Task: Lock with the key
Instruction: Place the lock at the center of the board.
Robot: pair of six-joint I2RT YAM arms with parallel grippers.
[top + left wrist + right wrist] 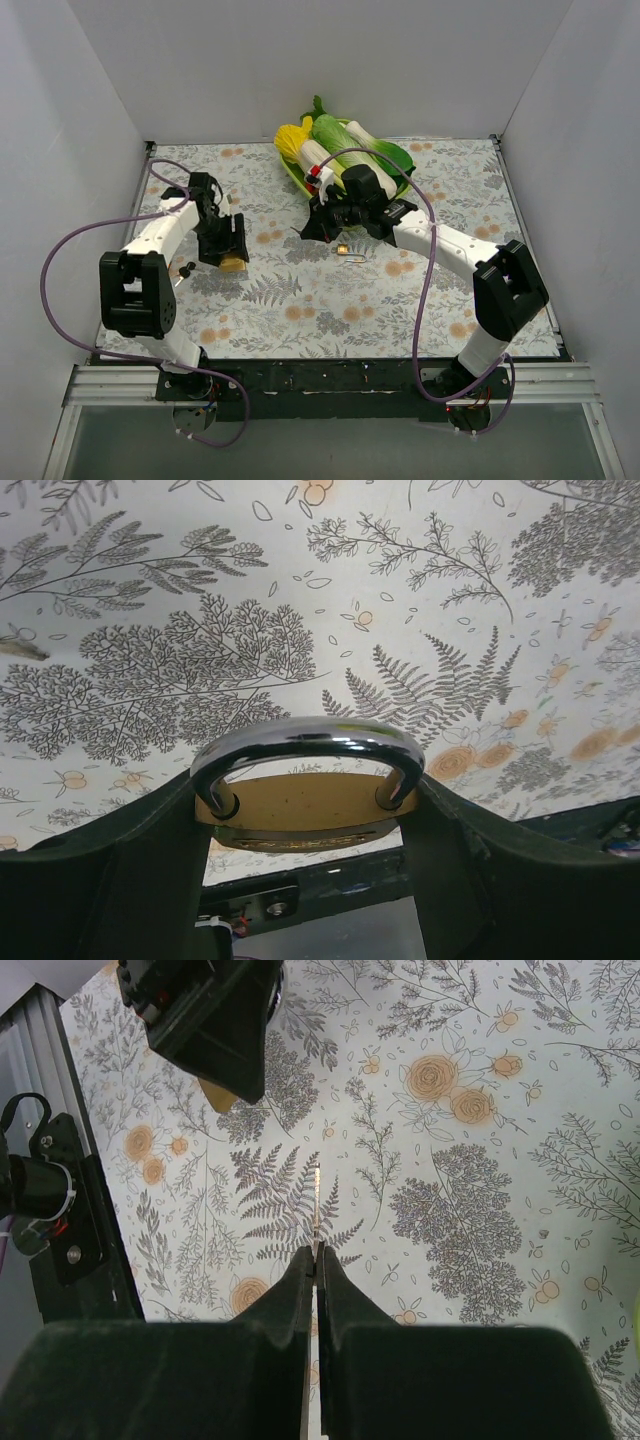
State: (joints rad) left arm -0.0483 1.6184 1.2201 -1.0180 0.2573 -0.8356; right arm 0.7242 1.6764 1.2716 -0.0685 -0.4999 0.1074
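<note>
Floral cloth (300,310) covered the table, with white walls (330,60) on three sides. Count stood at two arms, one green tray (292,172) of vegetables at the far side, two padlocks (300,815) and two keys (316,1200). Left of the tray and nearer, the left gripper (310,792) sat spread around the larger brass padlock, clamping its sides, shackle pointing back toward the palm. Just in front of the tray, the right gripper (316,1255) was pressed tight on one key. Its blade was edge-on, long axis running straight out from the fingertips.
</note>
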